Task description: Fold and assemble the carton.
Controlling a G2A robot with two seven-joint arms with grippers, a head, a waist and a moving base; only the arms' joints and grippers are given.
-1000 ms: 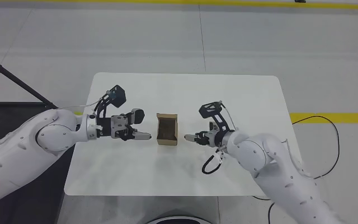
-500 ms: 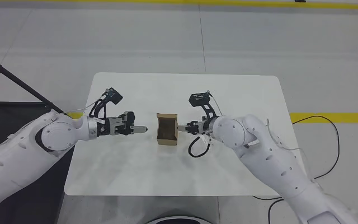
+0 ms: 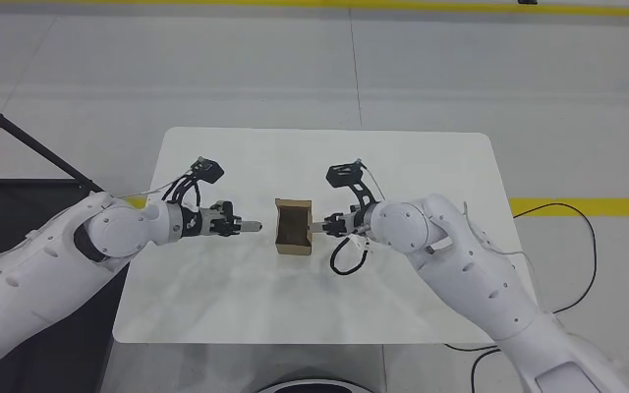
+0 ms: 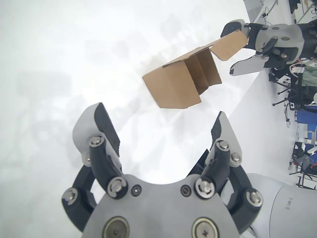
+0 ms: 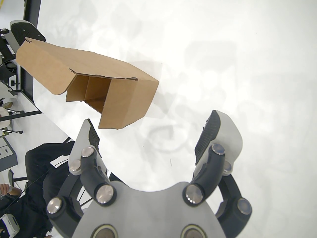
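Observation:
A small brown carton (image 3: 293,226) stands near the middle of the white table (image 3: 423,167), its top open and a flap standing up from its back edge. My left gripper (image 3: 254,226) is open a short way from the carton's left side; its own view shows the carton (image 4: 173,90) ahead of the spread fingers of the left gripper (image 4: 161,125), apart from them. My right gripper (image 3: 319,226) is open at the carton's right side. Nothing lies between its fingers. The carton's wall (image 5: 123,100) is close to one finger of the right gripper (image 5: 151,125).
The table's front edge (image 3: 295,341) is well clear of the carton. A black frame (image 3: 44,152) stands off the table's left side. Around the carton the tabletop is bare white on all sides.
The right gripper has moved left from open table up to the carton's right side. The left gripper has turned at the wrist and edged slightly toward the carton.

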